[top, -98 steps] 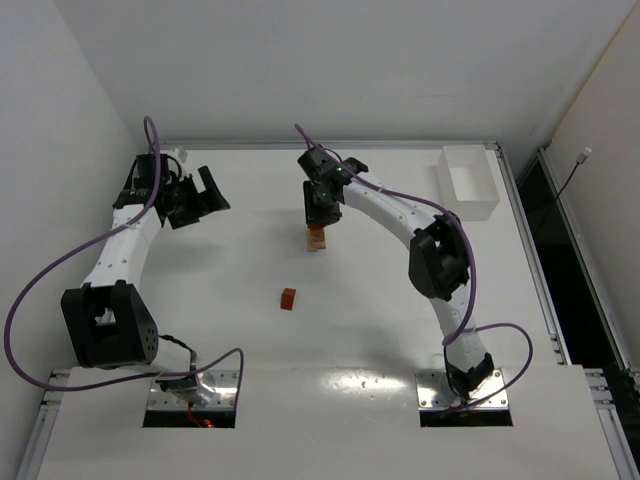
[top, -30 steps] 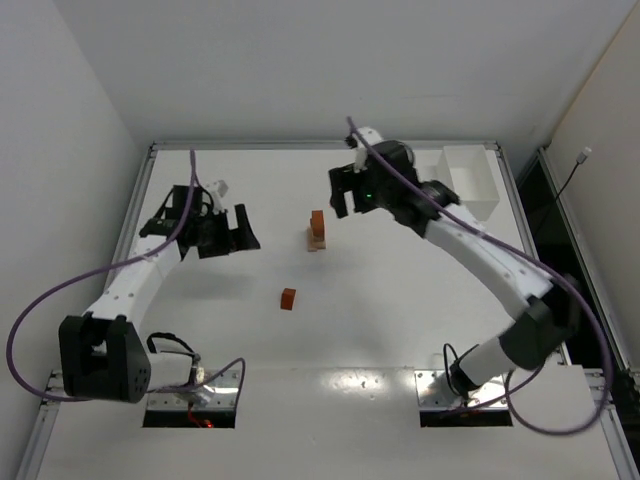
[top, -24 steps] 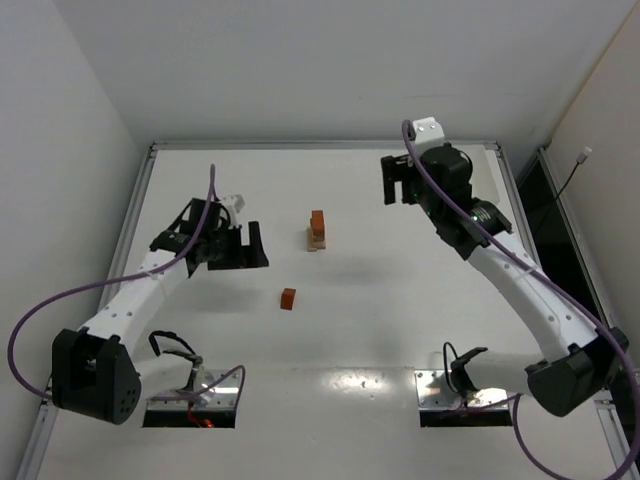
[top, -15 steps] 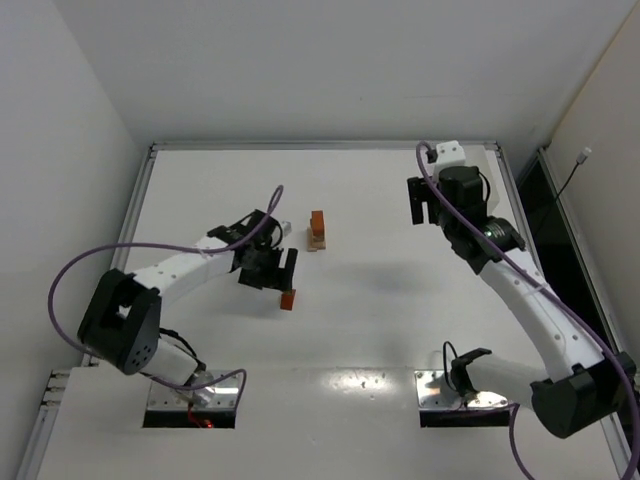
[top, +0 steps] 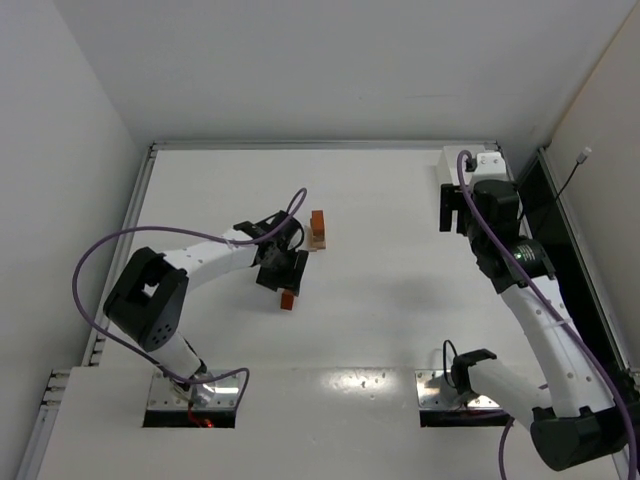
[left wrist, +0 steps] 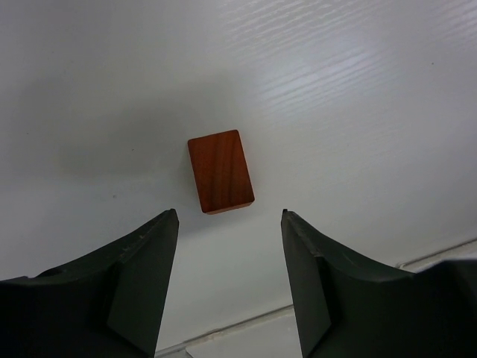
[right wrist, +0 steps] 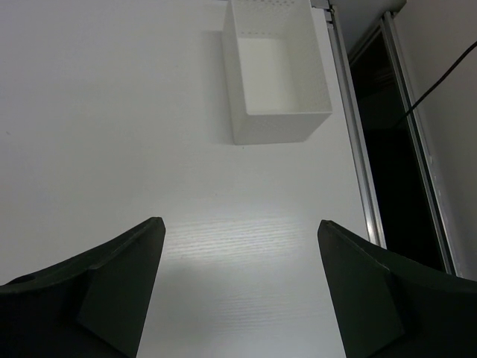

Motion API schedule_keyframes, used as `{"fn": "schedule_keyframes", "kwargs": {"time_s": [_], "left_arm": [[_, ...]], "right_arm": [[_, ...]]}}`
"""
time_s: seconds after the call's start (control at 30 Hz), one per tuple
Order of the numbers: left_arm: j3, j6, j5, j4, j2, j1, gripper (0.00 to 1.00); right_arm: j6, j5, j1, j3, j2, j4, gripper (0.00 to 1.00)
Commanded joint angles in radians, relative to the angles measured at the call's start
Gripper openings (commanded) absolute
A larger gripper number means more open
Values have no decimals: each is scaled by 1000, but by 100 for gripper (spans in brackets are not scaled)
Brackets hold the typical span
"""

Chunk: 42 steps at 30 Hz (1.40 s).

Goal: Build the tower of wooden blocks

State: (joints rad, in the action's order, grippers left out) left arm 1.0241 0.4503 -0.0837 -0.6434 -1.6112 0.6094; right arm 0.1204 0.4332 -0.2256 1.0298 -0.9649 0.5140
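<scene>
**One loose block left, and the left claw is closing on it**

Two blocks already make the wood block tower (top: 317, 231), reddish on pale, standing at centre frame in the top view. Within the last second the left arm swung in from the left side of the surface. The left claw (left wrist: 228, 221) now hangs over the loose reddish-brown block (left wrist: 220, 171), with its jaws apart, narrowing, and not yet touching the wood. The pick-up looks imminent.

Meanwhile the right arm has drawn off to the upper right. The right claw (right wrist: 238, 224) is spread wide and empty, with the white tray (right wrist: 272, 127) ahead of it. Nothing blocks the grasp, but the tower stands just up and right of the left claw, so a careless lift could topple it.
</scene>
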Motion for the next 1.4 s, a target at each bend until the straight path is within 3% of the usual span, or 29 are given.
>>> {"fn": "schedule_keyframes", "kwargs": {"time_s": [0.0, 0.37, 0.8, 0.93, 0.97, 1.03, 1.13, 1.37], "left_arm": [[27, 30, 19, -7, -7, 6, 54], [-2, 41, 1, 11, -49, 6, 53], [-21, 41, -18, 39, -90, 6, 44], [-21, 41, -18, 39, -99, 6, 23], [-12, 41, -18, 39, -99, 6, 12], [4, 41, -7, 39, -90, 6, 1], [46, 30, 19, 21, -61, 26, 0], [305, 8, 181, -45, 85, 44, 0]], "right_arm": [[18, -10, 11, 1, 3, -2, 81], [38, -30, 29, 1, 12, 17, 81], [38, -48, 58, 1, 21, 35, 81], [47, -57, 68, -8, 31, 35, 81], [47, -57, 77, -19, 31, 35, 81], [47, -67, 77, -19, 31, 35, 81], [47, -76, 86, -28, 31, 35, 81], [65, -108, 86, -37, 31, 35, 81]]}}
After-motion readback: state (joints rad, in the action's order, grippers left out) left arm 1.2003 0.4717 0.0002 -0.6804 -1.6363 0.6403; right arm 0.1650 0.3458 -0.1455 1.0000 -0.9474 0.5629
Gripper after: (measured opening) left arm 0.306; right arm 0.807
